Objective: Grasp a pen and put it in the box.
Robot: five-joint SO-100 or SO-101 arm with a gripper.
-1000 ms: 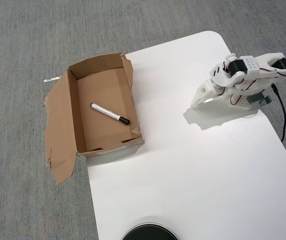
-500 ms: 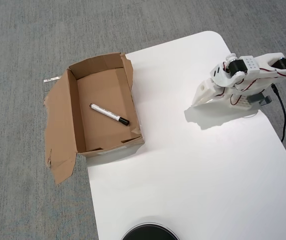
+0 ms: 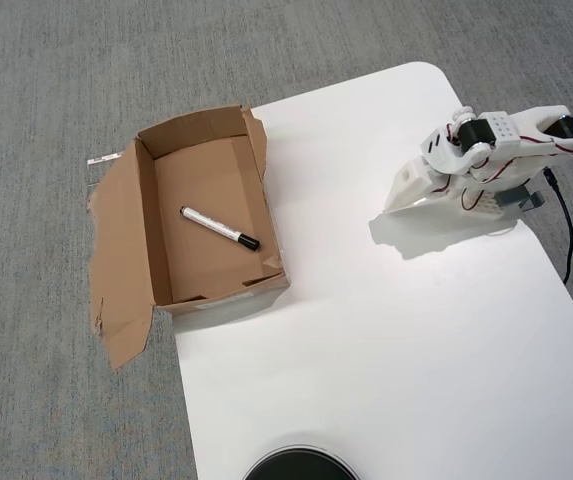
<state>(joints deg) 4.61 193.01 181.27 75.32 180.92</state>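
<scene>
In the overhead view the pen (image 3: pixel 219 228) lay flat on the floor of the box (image 3: pixel 148 225), its long axis running from ten o'clock to four o'clock, black cap at the four o'clock end. The gripper (image 3: pixel 398 203) sat well apart at the pen's three o'clock, over the white table (image 3: pixel 366 350), holding nothing; whether its jaws were parted could not be told.

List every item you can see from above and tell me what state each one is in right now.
pen: lying flat inside the box, black cap toward the table side, not held.
box: open on top, a flap sticking out over the carpet, bottom resting on the table.
pincer: folded back over the table, far from the box, holding nothing; open or shut is unclear.
</scene>
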